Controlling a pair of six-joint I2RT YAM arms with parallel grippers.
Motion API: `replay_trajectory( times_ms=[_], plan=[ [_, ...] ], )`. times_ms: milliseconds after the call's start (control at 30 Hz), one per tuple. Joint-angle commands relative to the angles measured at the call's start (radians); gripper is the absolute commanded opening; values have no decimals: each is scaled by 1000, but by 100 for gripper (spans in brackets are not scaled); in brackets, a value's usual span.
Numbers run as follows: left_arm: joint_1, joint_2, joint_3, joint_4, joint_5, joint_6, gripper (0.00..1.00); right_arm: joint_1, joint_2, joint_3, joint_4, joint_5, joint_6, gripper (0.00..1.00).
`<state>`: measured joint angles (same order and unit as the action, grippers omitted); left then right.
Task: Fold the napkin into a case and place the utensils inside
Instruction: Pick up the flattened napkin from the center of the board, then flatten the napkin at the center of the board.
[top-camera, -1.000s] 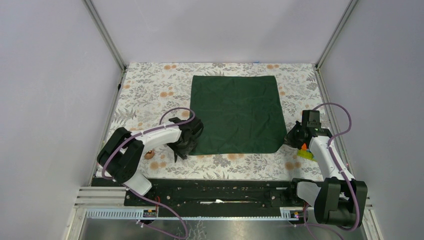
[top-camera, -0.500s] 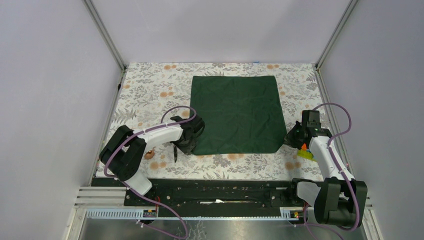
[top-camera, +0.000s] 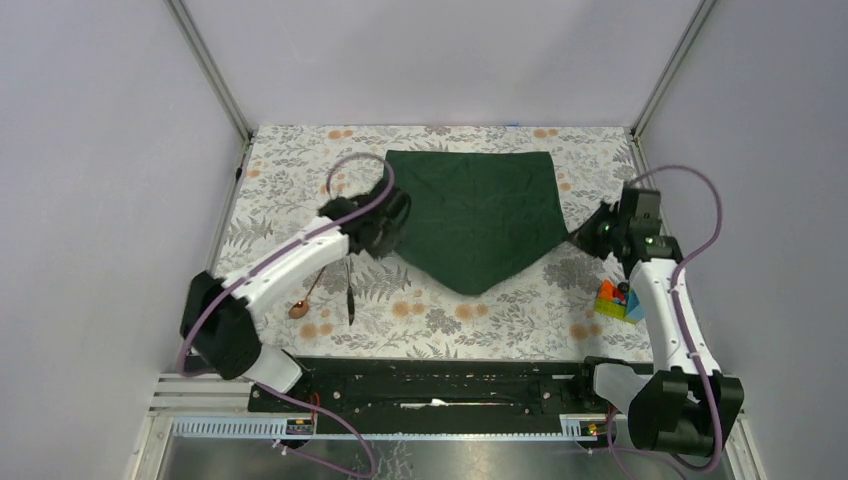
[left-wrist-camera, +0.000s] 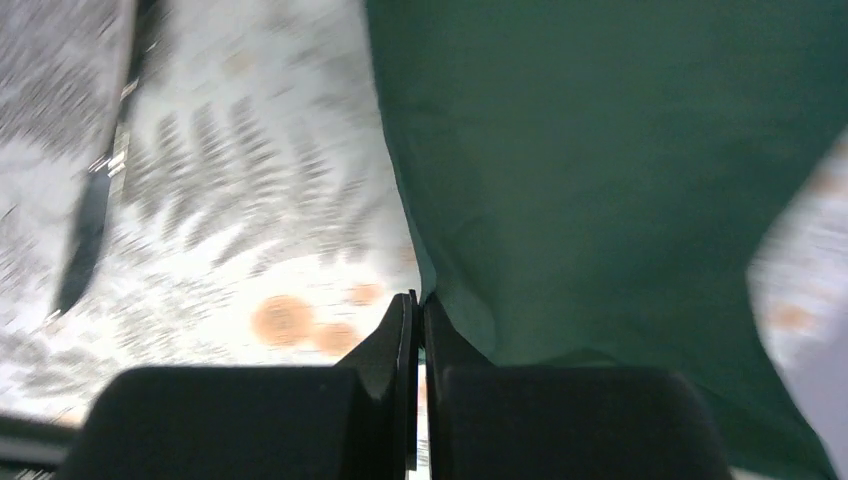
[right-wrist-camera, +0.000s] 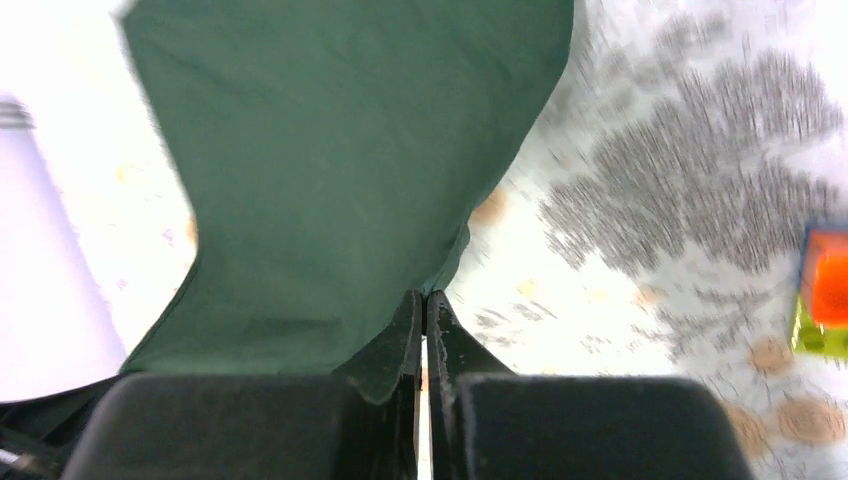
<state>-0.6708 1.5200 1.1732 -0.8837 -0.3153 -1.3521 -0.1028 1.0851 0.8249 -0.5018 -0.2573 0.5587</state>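
Observation:
The dark green napkin (top-camera: 475, 215) is held up by both near corners, and its near edge sags to a point in the middle. My left gripper (top-camera: 385, 228) is shut on the left corner (left-wrist-camera: 440, 300), jaws pressed together on the cloth. My right gripper (top-camera: 592, 232) is shut on the right corner (right-wrist-camera: 445, 275). The wrist views show the napkin (left-wrist-camera: 620, 180) (right-wrist-camera: 350, 170) hanging ahead of the left gripper (left-wrist-camera: 418, 298) and the right gripper (right-wrist-camera: 424, 296). The copper spoon (top-camera: 305, 297) and the black knife (top-camera: 349, 290) lie on the tablecloth near my left arm.
Bright toy blocks (top-camera: 618, 300) (right-wrist-camera: 825, 300) sit on the floral tablecloth (top-camera: 520, 310) by the right arm. Frame posts and grey walls close in the back and both sides.
My left gripper closed on the near left corner. Both arms then rose and carried the near corners toward the far side, so the napkin's near edge lifted and sagged into a V.

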Motion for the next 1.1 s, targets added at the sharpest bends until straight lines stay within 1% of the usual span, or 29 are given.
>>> replay_trajectory(
  times_ms=[0, 133, 200, 267, 333, 433, 500, 567, 633, 767, 833, 900, 967, 1067],
  plan=[
    [23, -177, 265, 58, -92, 252, 0, 6, -47, 271, -34, -18, 4, 0],
    [27, -268, 460, 149, 3, 422, 0, 7, -142, 444, -85, -32, -6, 0],
    [27, -323, 512, 213, 83, 473, 0, 6, -195, 528, -102, -29, 2, 0],
    [26, -394, 509, 315, 156, 496, 0, 6, -231, 618, -132, -26, 2, 0],
    [25, -466, 479, 403, 192, 498, 0, 6, -250, 706, -174, -5, -5, 0],
    [25, -534, 449, 455, 185, 490, 0, 6, -266, 791, -190, 23, -6, 0],
    [26, -535, 449, 462, 170, 495, 0, 6, -263, 817, -184, 43, 0, 0],
    [25, -517, 451, 462, 149, 504, 0, 7, -253, 811, -151, 63, 1, 0],
    [26, -487, 453, 449, 95, 505, 0, 6, -224, 804, -119, 92, 10, 0],
    [29, -392, 467, 424, -56, 552, 0, 6, -92, 766, -42, 128, 14, 0],
    [48, -326, 475, 414, -133, 573, 0, 7, -16, 736, 8, 145, 20, 0],
    [108, -260, 452, 442, -128, 577, 0, 6, 71, 716, 65, 146, 24, 0],
    [195, -184, 426, 473, -69, 554, 0, 6, 175, 718, 119, 137, 25, 0],
    [303, -30, 419, 507, 26, 520, 0, 6, 337, 728, 210, 125, 18, 0]
  ],
)
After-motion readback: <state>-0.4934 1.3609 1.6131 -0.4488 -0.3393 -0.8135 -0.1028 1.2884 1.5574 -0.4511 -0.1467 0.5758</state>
